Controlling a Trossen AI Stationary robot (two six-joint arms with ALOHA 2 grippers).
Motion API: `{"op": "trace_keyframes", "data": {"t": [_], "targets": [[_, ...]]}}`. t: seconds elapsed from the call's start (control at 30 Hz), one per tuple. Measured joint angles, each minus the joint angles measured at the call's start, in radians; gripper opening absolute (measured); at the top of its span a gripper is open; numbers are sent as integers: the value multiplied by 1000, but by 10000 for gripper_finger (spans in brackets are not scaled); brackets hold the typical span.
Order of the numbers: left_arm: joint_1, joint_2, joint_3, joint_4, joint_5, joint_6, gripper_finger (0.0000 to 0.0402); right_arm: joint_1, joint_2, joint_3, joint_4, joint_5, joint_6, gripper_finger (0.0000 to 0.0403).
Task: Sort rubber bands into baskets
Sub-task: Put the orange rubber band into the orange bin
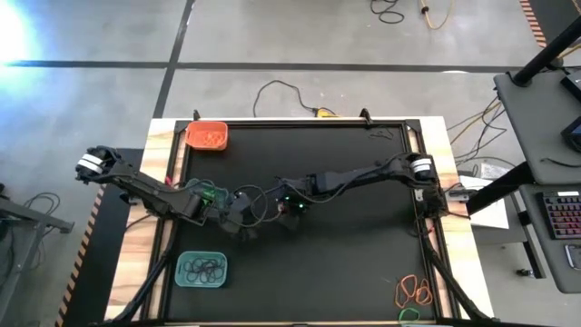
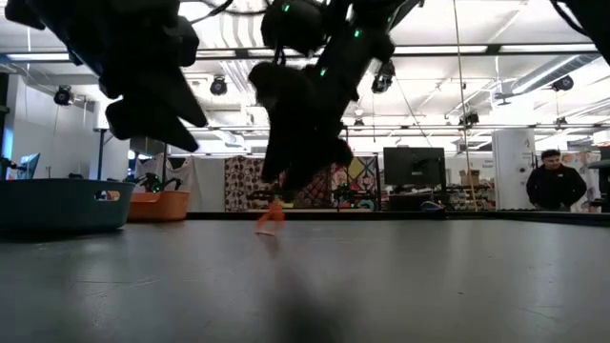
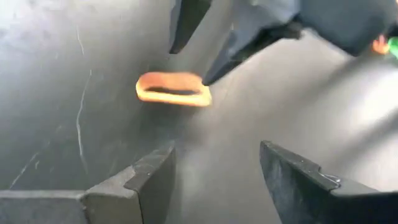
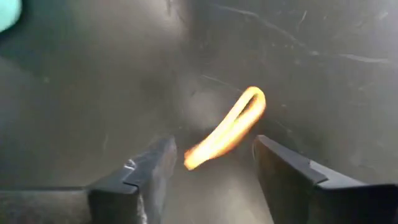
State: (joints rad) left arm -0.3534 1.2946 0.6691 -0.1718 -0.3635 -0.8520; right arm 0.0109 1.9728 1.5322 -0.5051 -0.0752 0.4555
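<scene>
One orange rubber band [image 3: 173, 89] lies on or just above the black mat near the table's middle; it is blurred in the right wrist view [image 4: 227, 130] and shows low over the mat in the low view [image 2: 270, 219]. My right gripper [image 4: 211, 149] is open right above it [image 1: 290, 216]. My left gripper [image 3: 214, 155] is open and empty, a little to the band's left [image 1: 238, 222], pointing slantwise down at it. The orange basket [image 1: 207, 136] stands at the far left and a teal basket [image 1: 201, 270] at the near left. My right gripper stands open over the orange band, fingers slanting down. In the left wrist view one fingertip [image 3: 211, 73] ends right at the band's end [image 3: 200, 93]. I cannot tell whether it touches the band.
Loose orange bands [image 1: 413, 291] and a green one [image 1: 410, 315] lie at the near right corner. Something green [image 1: 207, 193] shows under my left arm. Cables run over the mat's middle. A person [image 2: 556, 181] stands beyond the table's far right.
</scene>
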Motion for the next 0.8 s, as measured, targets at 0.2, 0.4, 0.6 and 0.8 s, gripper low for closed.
{"op": "trace_keyframes", "data": {"t": [0.2,0.4,0.6,0.8], "targets": [[7,56,-49,176,-64,38,215,2,-83,-1,-66,5,-21,233],[22,179,-16,232,-79,172,216,13,-164,-2,-185,69,-31,244],[62,327,68,235,-18,217,236,44,-252,-3,-220,116,13,243],[66,440,155,252,-18,371,270,77,-329,-3,-217,154,59,241]]}}
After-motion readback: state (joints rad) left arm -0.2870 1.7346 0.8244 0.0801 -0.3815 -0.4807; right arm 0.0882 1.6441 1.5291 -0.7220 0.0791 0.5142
